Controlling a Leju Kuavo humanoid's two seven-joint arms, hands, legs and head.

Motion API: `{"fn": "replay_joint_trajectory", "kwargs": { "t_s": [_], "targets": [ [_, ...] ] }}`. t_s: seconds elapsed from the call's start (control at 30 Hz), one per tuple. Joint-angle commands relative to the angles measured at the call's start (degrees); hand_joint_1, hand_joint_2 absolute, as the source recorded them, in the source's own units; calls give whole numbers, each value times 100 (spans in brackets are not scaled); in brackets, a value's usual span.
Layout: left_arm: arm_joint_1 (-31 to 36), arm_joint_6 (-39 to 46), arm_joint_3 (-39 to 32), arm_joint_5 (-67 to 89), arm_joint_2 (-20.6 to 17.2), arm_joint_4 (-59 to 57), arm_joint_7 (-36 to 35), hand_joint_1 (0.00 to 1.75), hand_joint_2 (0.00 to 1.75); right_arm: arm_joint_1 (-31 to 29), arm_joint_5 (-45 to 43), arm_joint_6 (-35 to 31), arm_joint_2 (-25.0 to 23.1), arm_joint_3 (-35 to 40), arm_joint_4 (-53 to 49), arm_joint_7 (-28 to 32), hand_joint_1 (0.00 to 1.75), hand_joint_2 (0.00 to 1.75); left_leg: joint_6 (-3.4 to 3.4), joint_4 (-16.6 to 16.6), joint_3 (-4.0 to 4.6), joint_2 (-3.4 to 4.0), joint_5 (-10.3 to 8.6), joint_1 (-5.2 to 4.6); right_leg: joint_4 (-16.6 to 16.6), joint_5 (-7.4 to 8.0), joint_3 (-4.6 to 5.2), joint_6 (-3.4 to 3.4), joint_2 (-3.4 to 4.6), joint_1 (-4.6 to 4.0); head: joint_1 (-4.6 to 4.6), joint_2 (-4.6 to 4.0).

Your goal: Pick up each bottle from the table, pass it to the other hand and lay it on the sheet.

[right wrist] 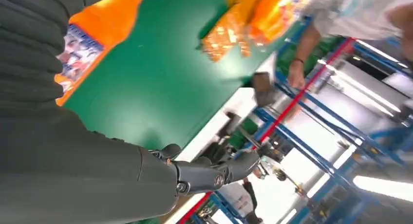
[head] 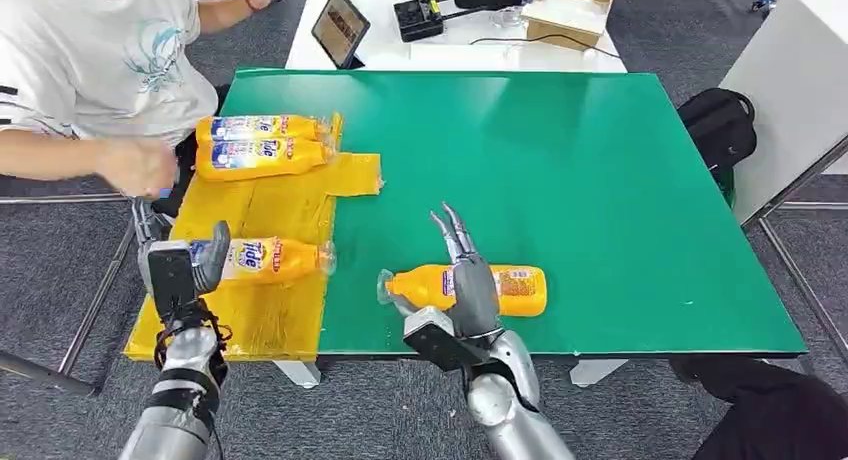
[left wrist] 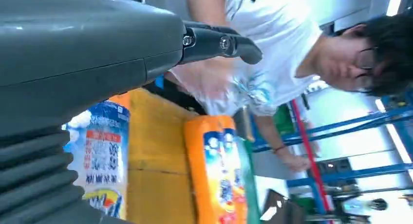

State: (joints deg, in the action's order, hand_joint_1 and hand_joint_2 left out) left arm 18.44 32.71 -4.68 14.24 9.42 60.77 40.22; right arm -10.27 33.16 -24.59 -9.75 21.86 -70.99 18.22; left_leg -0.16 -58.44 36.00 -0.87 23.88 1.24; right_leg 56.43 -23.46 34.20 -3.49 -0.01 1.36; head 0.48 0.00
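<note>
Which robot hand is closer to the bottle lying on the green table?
The right hand: it is over the bottle on the green table. The left hand is away over the yellow sheet.

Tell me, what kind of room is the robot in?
Probably a robot lab or workshop. A green-topped table stands on grey carpet, a person sits beside it, a white desk behind holds a tablet and a cardboard box, and blue metal racks stand nearby.
</note>
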Motion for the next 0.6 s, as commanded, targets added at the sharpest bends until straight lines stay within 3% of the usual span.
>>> {"fn": "replay_joint_trajectory", "kwargs": {
  "t_s": [0.03,0.27,0.6],
  "targets": [
    [-1013,-560,175,-616,568,1154,-22,0,175,-427,923,940,1149,-121,394,-1064,0,175,15,9,-30,12,11,-7,-16,-5,-31,8,5,2,-2,0],
    [-1087,-720,221,-434,536,1036,-25,0,175,-434,910,1952,1469,-105,841,-1298,0,175,15,6,-18,5,12,-4,-23,-5,-27,14,-4,-1,0,0],
    [-996,-799,277,-348,501,859,-92,0,175,-565,814,2125,1478,-1,1184,-1294,0,175,11,3,-4,6,8,-1,-15,-2,-10,7,1,-2,-4,0]
  ]
}}
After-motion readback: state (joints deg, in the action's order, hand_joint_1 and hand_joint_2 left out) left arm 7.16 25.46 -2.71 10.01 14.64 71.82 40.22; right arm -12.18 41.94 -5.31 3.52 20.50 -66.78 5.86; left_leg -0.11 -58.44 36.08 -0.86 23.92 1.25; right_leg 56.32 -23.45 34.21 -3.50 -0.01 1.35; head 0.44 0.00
